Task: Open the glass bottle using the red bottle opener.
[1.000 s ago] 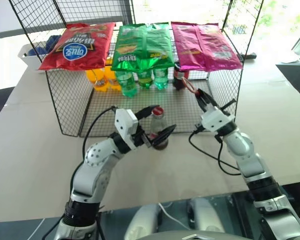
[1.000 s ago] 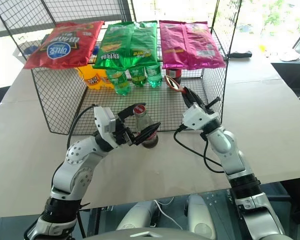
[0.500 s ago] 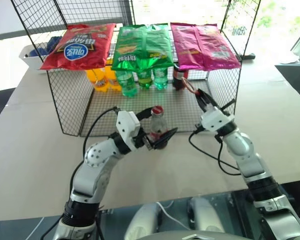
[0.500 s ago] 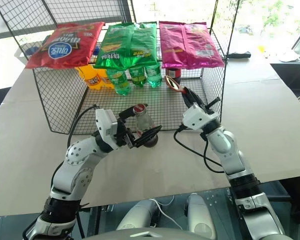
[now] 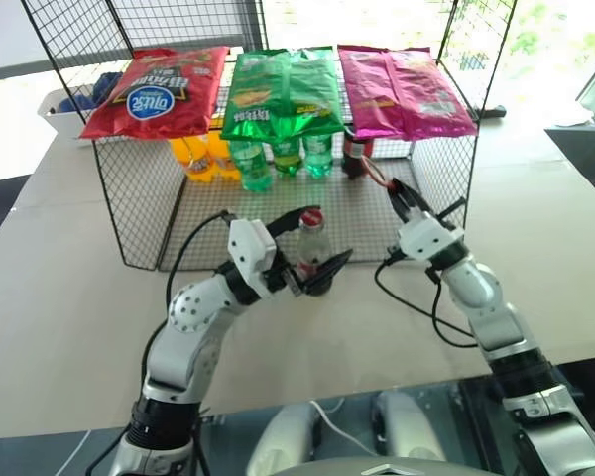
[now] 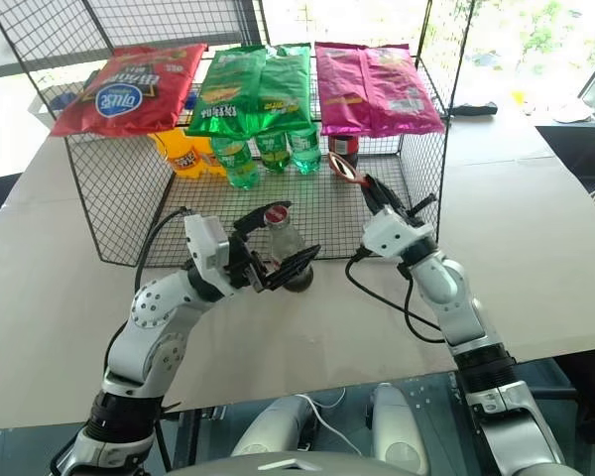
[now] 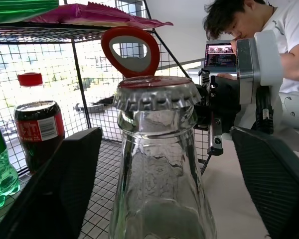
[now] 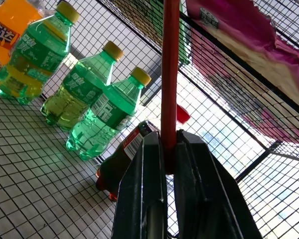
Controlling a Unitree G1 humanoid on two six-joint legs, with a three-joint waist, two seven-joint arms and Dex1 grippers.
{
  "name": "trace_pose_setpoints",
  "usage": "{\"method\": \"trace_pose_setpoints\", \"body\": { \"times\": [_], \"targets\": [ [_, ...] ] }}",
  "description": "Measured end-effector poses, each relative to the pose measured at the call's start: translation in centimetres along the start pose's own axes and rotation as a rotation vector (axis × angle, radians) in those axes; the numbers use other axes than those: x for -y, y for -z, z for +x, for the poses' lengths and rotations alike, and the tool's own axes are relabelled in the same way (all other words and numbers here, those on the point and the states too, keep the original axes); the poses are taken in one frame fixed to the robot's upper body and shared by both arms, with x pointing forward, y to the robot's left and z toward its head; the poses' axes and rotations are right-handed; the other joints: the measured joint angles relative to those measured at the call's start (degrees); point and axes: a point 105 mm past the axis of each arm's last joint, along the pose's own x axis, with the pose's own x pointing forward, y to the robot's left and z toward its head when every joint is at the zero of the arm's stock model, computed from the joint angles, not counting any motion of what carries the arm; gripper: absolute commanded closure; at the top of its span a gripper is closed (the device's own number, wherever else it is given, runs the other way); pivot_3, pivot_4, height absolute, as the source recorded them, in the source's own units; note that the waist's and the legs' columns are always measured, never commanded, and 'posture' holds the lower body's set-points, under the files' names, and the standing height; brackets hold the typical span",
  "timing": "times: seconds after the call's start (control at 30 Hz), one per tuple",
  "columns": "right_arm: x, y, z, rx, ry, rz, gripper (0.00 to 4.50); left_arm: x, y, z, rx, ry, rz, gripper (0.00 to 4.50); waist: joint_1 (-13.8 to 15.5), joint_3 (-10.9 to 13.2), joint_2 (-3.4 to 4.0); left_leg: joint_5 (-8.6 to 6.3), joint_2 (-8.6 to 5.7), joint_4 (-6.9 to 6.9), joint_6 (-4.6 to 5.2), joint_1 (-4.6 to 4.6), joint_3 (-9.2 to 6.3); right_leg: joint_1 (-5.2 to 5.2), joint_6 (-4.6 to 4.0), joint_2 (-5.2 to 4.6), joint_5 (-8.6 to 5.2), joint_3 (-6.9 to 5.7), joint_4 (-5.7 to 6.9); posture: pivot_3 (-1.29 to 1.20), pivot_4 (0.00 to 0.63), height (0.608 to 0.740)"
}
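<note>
Cap still on; opening not begun. Glass bottle, clear contoured glass with crimped red crown cap, stands centre frame on the bench between the spread fingers of the left claw, not visibly clamped. Right claw, centre right, pinches the flat red bottle opener, ring head upward, apart from the cap.

The glass bottle is cut off below its shoulder in the left wrist view. The left hand hides its lower body from the head camera. The red bottle opener runs past the frame's edge in the right wrist view.
</note>
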Motion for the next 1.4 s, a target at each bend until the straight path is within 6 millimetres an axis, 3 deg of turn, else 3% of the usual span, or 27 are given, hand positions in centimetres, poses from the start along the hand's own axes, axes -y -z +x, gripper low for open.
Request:
{"method": "trace_pose_setpoints", "body": {
  "times": [0.2,0.57,0.77,0.9,1.17,1.4],
  "targets": [
    [0.0,0.0,0.0,0.0,-0.002,0.0,4.5,-0.2,-0.4,-0.1,0.017,-0.007,0.017,2.96,0.0,-0.02,-0.01,0.0,0.0,0.01,0.0,0.01,0.01,0.0,0.0,0.0,0.0,0.02,0.02,0.0,0.15,0.734],
    [-0.7,-0.9,0.9,0.064,-0.07,-0.062,4.5,-0.2,-0.3,-0.2,0.01,-0.006,0.035,2.96,-0.09,-0.07,-0.07,0.0,0.0,0.05,0.01,0.12,0.2,0.0,0.0,0.03,0.0,0.2,0.17,0.0,0.15,0.734],
    [-4.6,-2.9,0.6,0.18,-0.242,-0.11,4.5,-0.2,-0.2,-0.2,0.006,-0.008,0.043,2.96,-0.07,-0.13,-0.14,0.0,0.02,0.05,0.0,0.16,0.25,0.01,0.01,0.06,0.0,0.26,0.19,0.0,0.15,0.734],
    [-5.0,-3.8,0.1,0.237,-0.275,-0.127,4.5,-0.4,-0.1,-0.4,-0.003,-0.014,0.046,2.96,-0.08,-0.22,-0.27,0.0,0.03,0.07,0.01,0.37,0.32,0.18,0.01,0.11,0.01,0.35,0.21,0.0,0.15,0.734],
    [-5.3,-3.7,-1.0,0.246,-0.282,-0.16,4.5,-0.3,-0.1,-0.3,-0.003,-0.007,0.046,2.96,-0.07,-0.28,-0.34,0.0,0.15,0.07,0.0,0.7,0.55,0.43,0.0,0.25,0.01,0.58,0.24,0.0,0.15,0.734],
    [-5.8,-3.5,-0.7,0.259,-0.283,-0.175,4.5,-0.5,0.0,-0.5,-0.017,-0.012,0.045,2.96,-0.13,-0.33,-0.37,0.0,0.24,0.06,-0.01,1.01,0.58,0.72,-0.01,0.34,0.01,0.59,0.23,0.0,0.15,0.734]
  ]
}}
